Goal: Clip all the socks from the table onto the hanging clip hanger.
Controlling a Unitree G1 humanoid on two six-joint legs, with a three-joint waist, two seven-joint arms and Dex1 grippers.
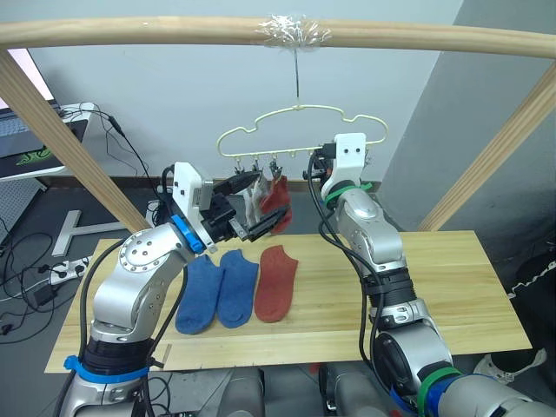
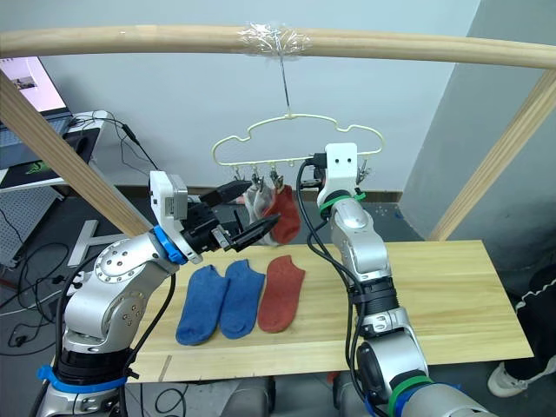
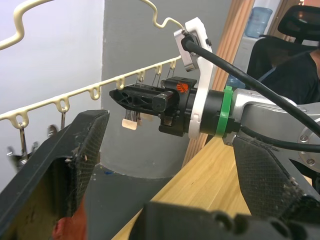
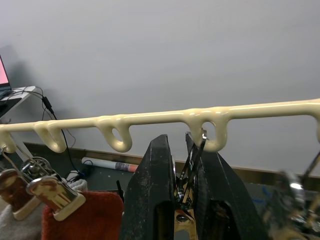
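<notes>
Even, soft indoor light with faint shadows. Glare glints on the tape (image 1: 294, 31) overhead. Close to the left gripper (image 3: 165, 200), its fingers blur.

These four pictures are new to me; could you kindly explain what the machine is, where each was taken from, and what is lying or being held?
This is a humanoid robot with two arms. The two wide pictures come from its head, looking down; the other two come from cameras on its wrists. On the wooden table lie two blue socks and one rust-red sock. A cream clip hanger hangs from the wooden rail, with a red sock and two grey socks already clipped on. The right gripper has its jaws pinching a metal clip. The left gripper, jaws open and empty, is raised by the hanging socks.
</notes>
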